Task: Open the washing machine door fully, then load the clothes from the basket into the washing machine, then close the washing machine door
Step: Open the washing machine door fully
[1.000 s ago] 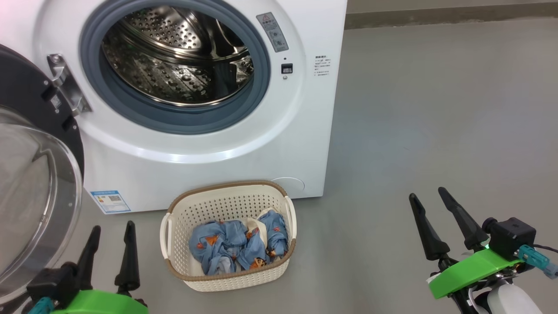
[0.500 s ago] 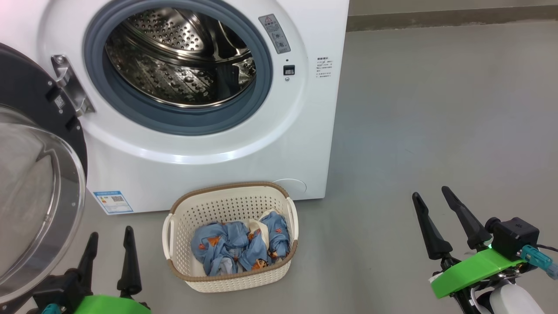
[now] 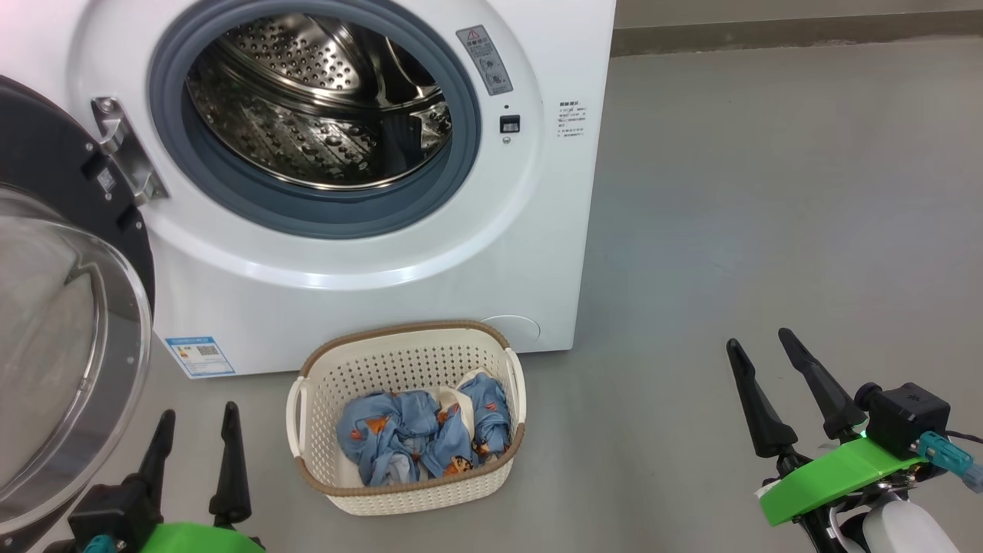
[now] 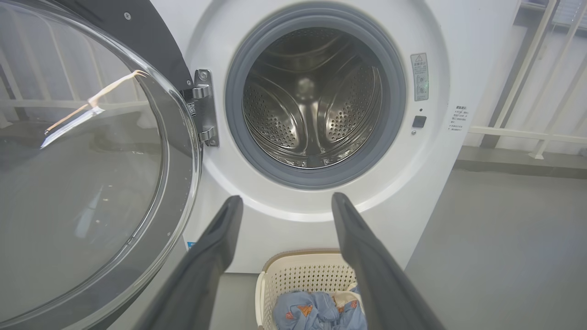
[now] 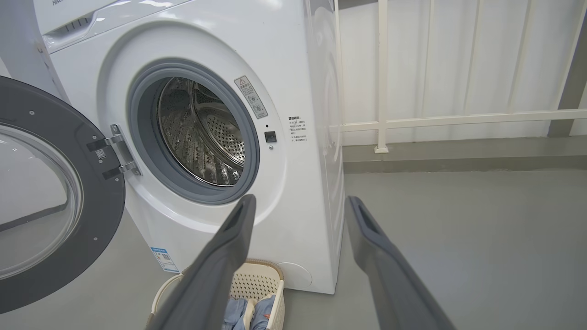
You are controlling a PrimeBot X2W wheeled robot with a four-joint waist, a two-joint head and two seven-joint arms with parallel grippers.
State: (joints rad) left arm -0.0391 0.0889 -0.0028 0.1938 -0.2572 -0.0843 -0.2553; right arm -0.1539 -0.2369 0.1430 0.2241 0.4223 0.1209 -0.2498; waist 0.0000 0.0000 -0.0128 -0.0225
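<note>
1. Sinking slightly toward the bottom edge of the head view over the last second, the left gripper has its fingers spread and empty. The right gripper has not stirred and is likewise spread and empty.
2. The washing machine door stands swung wide on its metal hinge, so opening looks finished and loading comes next.
3. The clothes, crumpled soft blue printed fabric, lie in the perforated cream basket, just in front of the washing machine.
4. The door is a glossy black ring around bulging clear glass. A grey rubber ring frames the dimpled steel drum.
</note>
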